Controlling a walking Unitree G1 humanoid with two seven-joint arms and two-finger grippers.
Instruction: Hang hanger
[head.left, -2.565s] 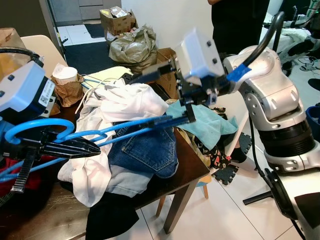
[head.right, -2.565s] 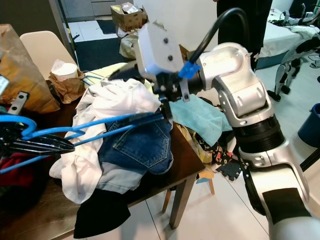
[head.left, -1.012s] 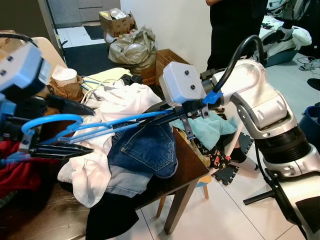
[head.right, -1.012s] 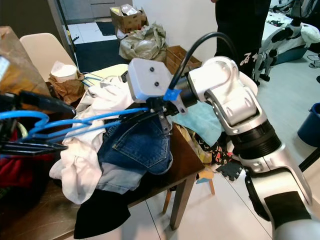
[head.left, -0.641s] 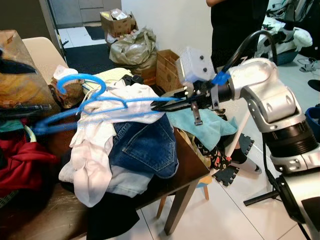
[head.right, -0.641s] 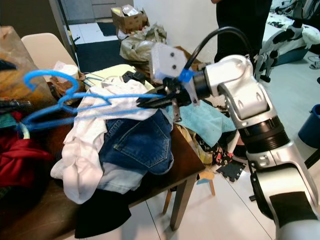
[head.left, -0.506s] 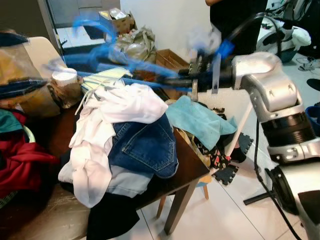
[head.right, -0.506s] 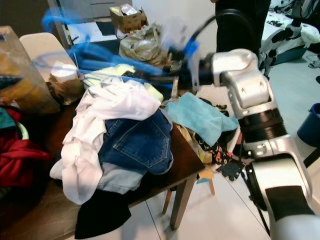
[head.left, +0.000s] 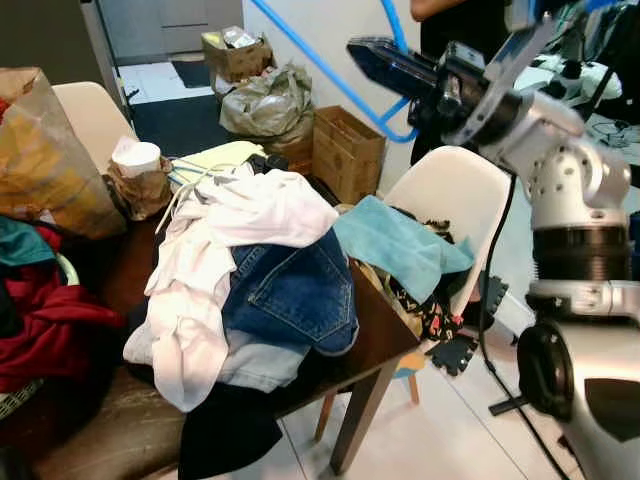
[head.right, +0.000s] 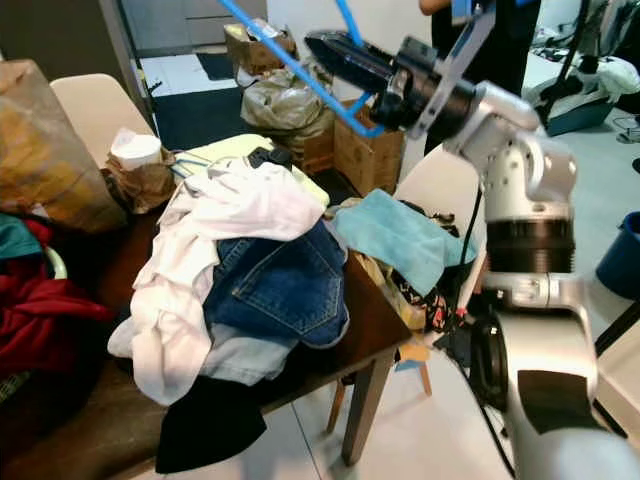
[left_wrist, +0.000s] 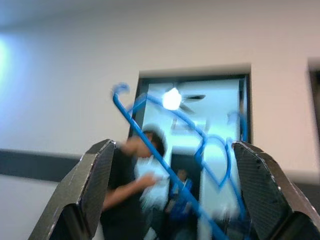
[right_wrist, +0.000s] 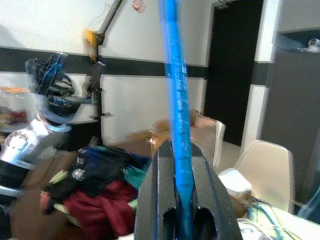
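My right gripper (head.left: 358, 47) is raised high above the far side of the table and is shut on the blue hanger (head.left: 330, 72). The hanger's wire slants from the upper left down to a bend beside the wrist. In the right wrist view the black fingers (right_wrist: 162, 200) clamp the blue bar (right_wrist: 175, 75), which runs straight up between them. My left gripper (left_wrist: 174, 145) is open, with wide black fingers (left_wrist: 92, 185). It points up at a wall, and the blurred hanger (left_wrist: 150, 150) hangs far off, apart from it.
A dark table (head.left: 385, 335) carries a heap: white garment (head.left: 240, 215), jeans (head.left: 290, 295). A white chair (head.left: 450, 200) stands behind it, near a person in black (head.left: 455, 25). Boxes (head.left: 345, 150) and bags line the wall. Red clothing (head.left: 50, 330) lies at left.
The right arm has raised the hanger a little higher. The left gripper has let go of the hook end and left the eye views.
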